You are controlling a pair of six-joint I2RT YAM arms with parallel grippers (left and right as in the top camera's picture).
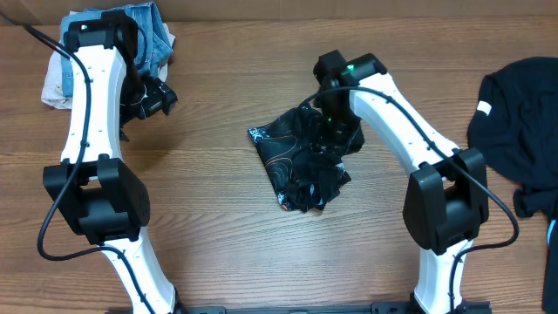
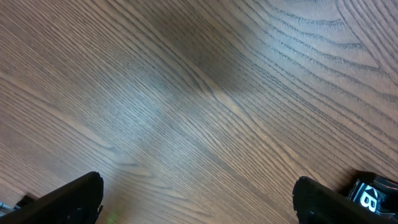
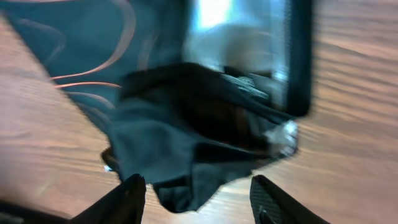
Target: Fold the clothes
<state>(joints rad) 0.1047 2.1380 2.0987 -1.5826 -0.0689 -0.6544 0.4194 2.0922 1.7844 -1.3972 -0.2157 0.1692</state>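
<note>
The black jersey with fine orange contour lines lies bunched in a rough folded heap at the table's middle. My right gripper hovers over its upper right part. In the right wrist view the jersey lies just beyond my open, empty right fingers, and its lower edge hangs between them. My left gripper is at the far left, away from the jersey. In the left wrist view its fingers are spread wide over bare wood.
A pile of blue denim and light clothes lies at the back left behind the left arm. Another black garment with a white tag lies at the right edge. The wooden table shows around the jersey.
</note>
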